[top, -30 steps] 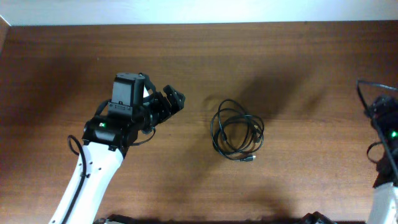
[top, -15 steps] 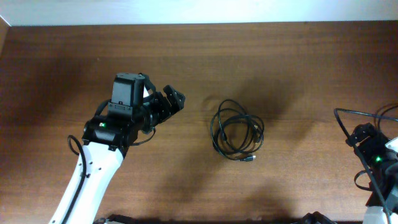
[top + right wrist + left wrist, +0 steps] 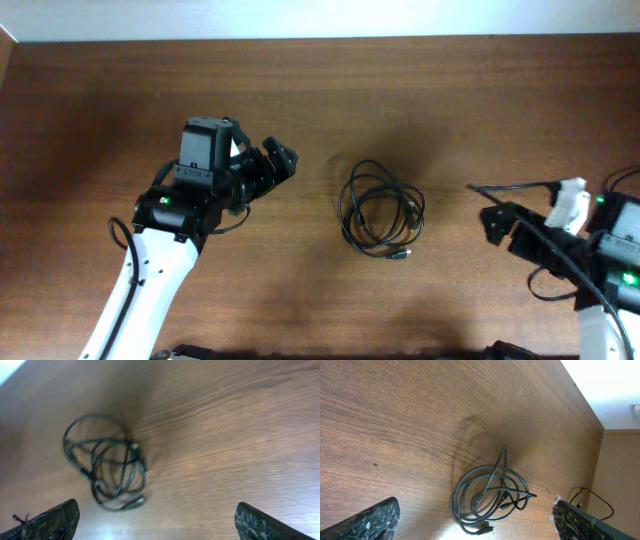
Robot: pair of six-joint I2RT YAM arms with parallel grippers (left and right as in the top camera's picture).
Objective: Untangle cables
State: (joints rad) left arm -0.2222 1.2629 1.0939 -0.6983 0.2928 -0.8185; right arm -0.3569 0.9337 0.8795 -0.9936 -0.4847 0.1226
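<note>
Most of the cables (image 3: 380, 212) lie in one coiled black tangle at the middle of the brown table, with small plug ends at its lower edge; another lies at the table's right edge. The tangle also shows in the left wrist view (image 3: 490, 494) and, blurred, in the right wrist view (image 3: 106, 462). My left gripper (image 3: 278, 163) is open and empty, to the left of the tangle and apart from it; its fingertips frame the left wrist view (image 3: 475, 527). My right gripper (image 3: 500, 215) is open and empty, to the right of the tangle and apart from it; it also shows in the right wrist view (image 3: 155, 527).
The table's back edge meets a white wall (image 3: 320, 18) at the top. Thicker black robot wires (image 3: 560, 265) run along the right arm near the right edge. Bare wood (image 3: 420, 100) surrounds the tangle.
My right arm has swung in from the right edge toward the tangle, its gripper now reaching leftward. The left arm and the cables have not moved.
</note>
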